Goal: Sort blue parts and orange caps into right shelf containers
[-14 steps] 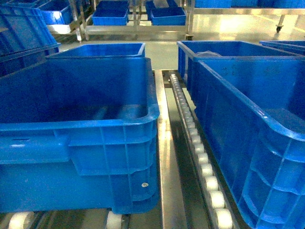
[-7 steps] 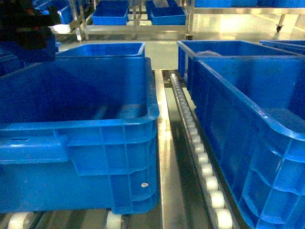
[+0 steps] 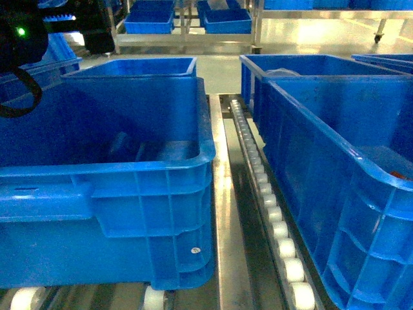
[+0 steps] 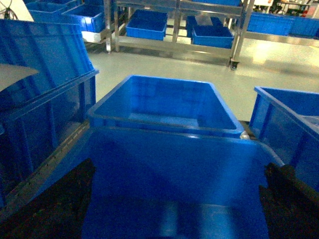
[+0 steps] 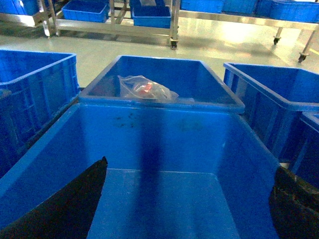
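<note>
Two ribbed blue plastic crates (image 3: 129,194), steel roller track (image 3: 271,213), both grippers spread wide, empty

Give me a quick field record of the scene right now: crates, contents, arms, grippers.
near left crate: bright blue, nothing visible inside
near right crate: bright blue, small orange speck just behind its front rim, unclear what
far right crate: holds a clear plastic bag with something reddish inside
far left crate: looks empty
roller track: runs between the near crates
left arm: raised at upper left, green light on
left gripper: over near left crate, fingers spread
right gripper: over near right crate, fingers spread
held items: none visible
</note>
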